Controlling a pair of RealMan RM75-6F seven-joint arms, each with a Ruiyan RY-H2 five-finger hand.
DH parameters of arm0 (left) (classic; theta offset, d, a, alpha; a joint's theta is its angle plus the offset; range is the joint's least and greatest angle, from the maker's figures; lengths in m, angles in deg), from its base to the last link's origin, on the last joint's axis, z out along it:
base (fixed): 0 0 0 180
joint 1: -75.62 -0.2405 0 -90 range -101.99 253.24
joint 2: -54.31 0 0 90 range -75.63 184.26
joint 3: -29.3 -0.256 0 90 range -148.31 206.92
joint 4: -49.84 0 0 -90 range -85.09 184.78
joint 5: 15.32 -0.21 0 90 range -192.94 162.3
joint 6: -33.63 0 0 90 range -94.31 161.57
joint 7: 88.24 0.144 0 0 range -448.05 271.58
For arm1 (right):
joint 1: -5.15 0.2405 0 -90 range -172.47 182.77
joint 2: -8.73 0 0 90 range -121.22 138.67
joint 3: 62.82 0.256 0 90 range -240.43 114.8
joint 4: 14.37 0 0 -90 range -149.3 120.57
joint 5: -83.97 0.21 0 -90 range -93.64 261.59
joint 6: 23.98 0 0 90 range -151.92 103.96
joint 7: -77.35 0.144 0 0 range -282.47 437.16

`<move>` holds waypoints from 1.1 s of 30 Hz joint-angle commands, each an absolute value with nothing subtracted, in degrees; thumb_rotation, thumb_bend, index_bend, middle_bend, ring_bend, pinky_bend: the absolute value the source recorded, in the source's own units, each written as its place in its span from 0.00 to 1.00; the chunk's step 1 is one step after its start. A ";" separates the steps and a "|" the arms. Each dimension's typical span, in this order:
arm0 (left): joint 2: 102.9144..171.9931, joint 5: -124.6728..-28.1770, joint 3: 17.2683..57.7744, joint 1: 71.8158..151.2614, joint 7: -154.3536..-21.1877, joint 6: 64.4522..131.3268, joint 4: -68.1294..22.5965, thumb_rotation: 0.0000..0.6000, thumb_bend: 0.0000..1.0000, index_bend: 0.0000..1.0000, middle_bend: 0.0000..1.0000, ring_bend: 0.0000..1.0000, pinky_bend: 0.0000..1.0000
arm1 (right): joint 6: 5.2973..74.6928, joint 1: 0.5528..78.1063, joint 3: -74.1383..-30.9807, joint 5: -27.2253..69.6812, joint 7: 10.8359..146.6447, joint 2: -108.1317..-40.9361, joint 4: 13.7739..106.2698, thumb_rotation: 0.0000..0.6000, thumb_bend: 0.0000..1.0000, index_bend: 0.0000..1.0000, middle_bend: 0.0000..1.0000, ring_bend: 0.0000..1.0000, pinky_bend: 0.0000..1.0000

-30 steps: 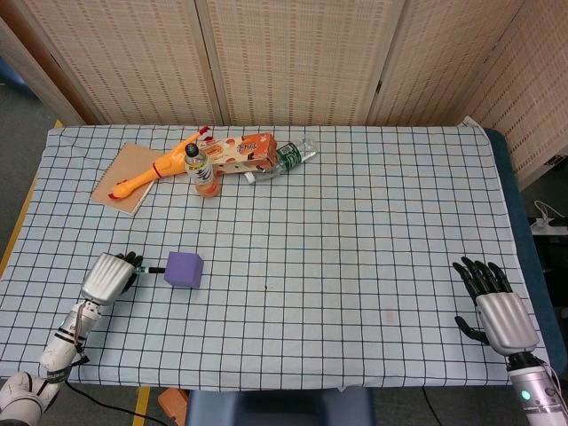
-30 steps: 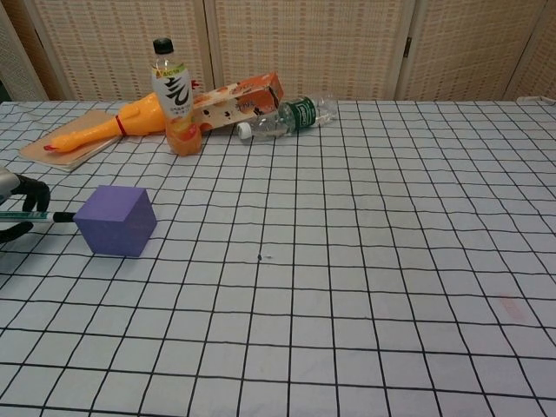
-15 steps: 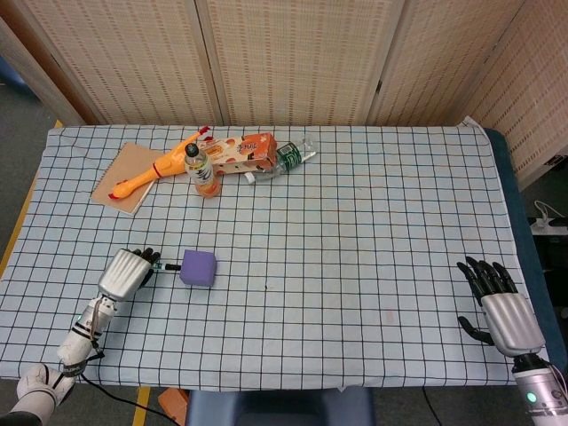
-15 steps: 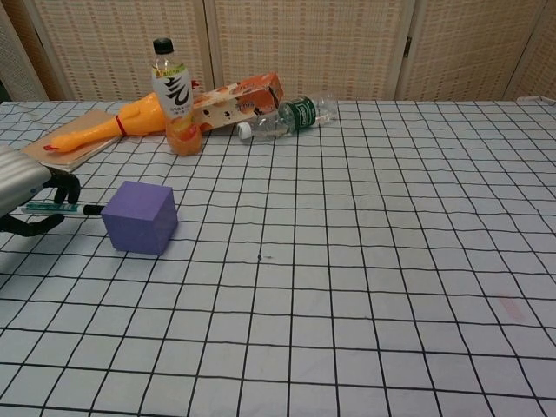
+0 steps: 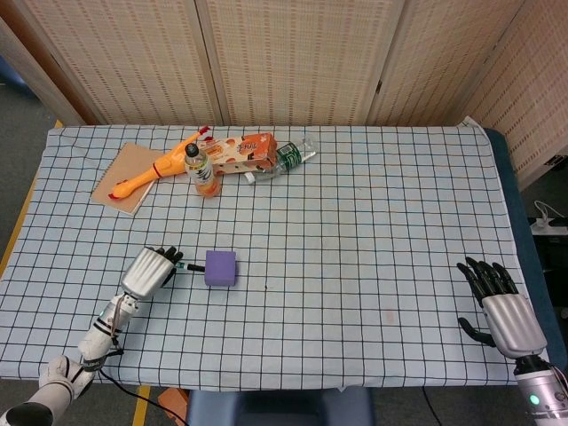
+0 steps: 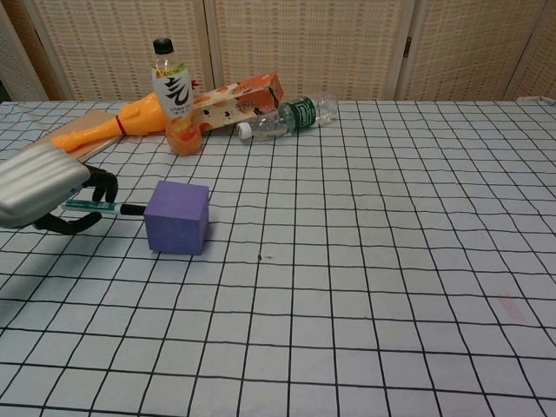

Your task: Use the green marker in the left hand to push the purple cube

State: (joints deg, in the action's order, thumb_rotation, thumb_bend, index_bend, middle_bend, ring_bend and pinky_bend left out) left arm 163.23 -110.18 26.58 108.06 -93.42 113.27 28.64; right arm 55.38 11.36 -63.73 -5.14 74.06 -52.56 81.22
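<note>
Since a second ago the purple cube (image 5: 220, 267) (image 6: 177, 217) has slid rightward across the checked tablecloth (image 5: 373, 222), and the left hand (image 5: 153, 269) (image 6: 48, 193) has travelled the same way behind it. That hand lies low over the cloth with its fingers (image 6: 97, 187) curled around the green marker (image 6: 95, 207), whose dark tip points right and meets the cube's left face in the chest view. The cube sits flat on the cloth, just right of the fingertips, with only the marker's exposed length between them. Over at the near right corner, the right hand (image 5: 501, 306) is held above the table, holding nothing, its dark fingers spread apart. At the far side of the table lie a rubber chicken (image 5: 155, 167) on a brown notebook (image 5: 124, 177), an upright drink bottle (image 6: 172, 95), an orange carton (image 6: 239, 100) and a clear bottle on its side (image 6: 291, 115).
</note>
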 commanded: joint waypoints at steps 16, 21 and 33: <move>166.37 -110.88 27.19 112.92 -88.57 111.39 24.66 1.00 0.56 0.80 0.81 0.73 0.88 | 55.85 11.00 -63.95 -5.61 75.14 -51.72 81.40 1.00 0.18 0.00 0.00 0.00 0.00; 167.09 -110.70 27.64 114.26 -87.62 110.40 24.25 1.00 0.56 0.80 0.81 0.73 0.88 | 56.37 10.76 -63.94 -5.83 75.55 -51.45 81.49 1.00 0.18 0.00 0.00 0.00 0.00; 169.14 -109.32 29.12 116.87 -87.33 107.42 24.95 1.00 0.56 0.80 0.81 0.73 0.88 | 57.07 10.30 -63.85 -5.81 76.34 -50.82 81.49 1.00 0.18 0.00 0.00 0.00 0.00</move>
State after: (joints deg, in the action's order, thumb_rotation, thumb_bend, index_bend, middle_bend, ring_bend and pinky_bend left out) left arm 169.01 -109.43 29.01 116.73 -87.28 107.56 24.84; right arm 57.06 10.30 -63.85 -5.81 76.34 -50.83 81.49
